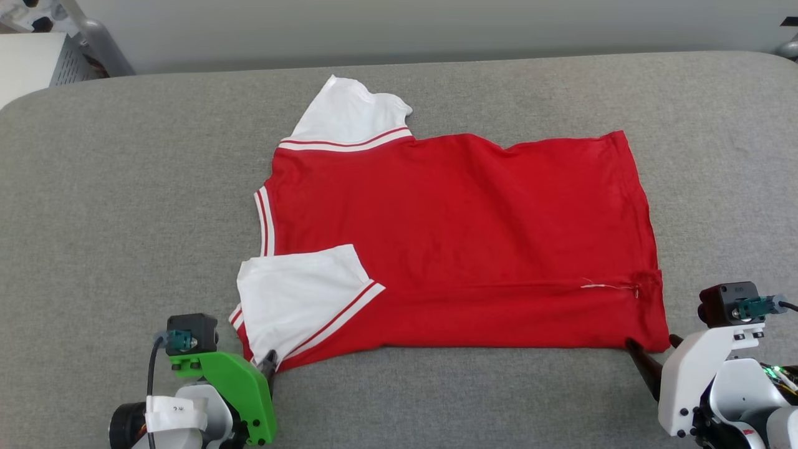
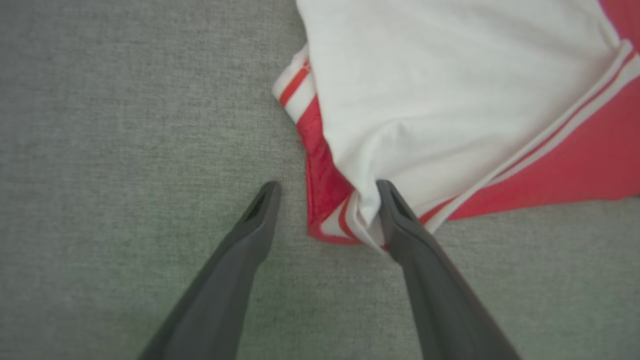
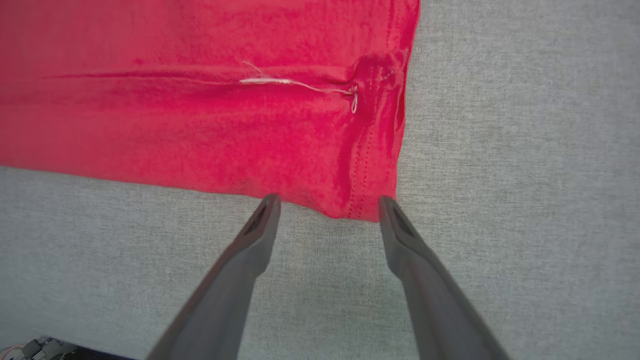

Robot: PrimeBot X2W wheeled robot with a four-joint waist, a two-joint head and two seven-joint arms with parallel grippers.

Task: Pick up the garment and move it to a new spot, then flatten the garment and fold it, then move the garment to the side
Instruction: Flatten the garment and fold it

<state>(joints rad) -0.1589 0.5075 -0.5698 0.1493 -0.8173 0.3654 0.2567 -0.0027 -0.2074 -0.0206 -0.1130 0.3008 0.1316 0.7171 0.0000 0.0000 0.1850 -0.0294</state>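
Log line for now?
garment: spread, plain red up | left gripper: fingers open at sleeve corner | right gripper: fingers open at hem corner

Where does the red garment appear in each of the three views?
Head view: the garment lies spread across the centre, sleeves to the left, hem to the right.
Left wrist view: upper right, its white sleeve corner reaching between the open left claw fingers.
Right wrist view: upper left, its hem corner just ahead of the open right claw.
Shared landmark: the grey padded surface beneath it.
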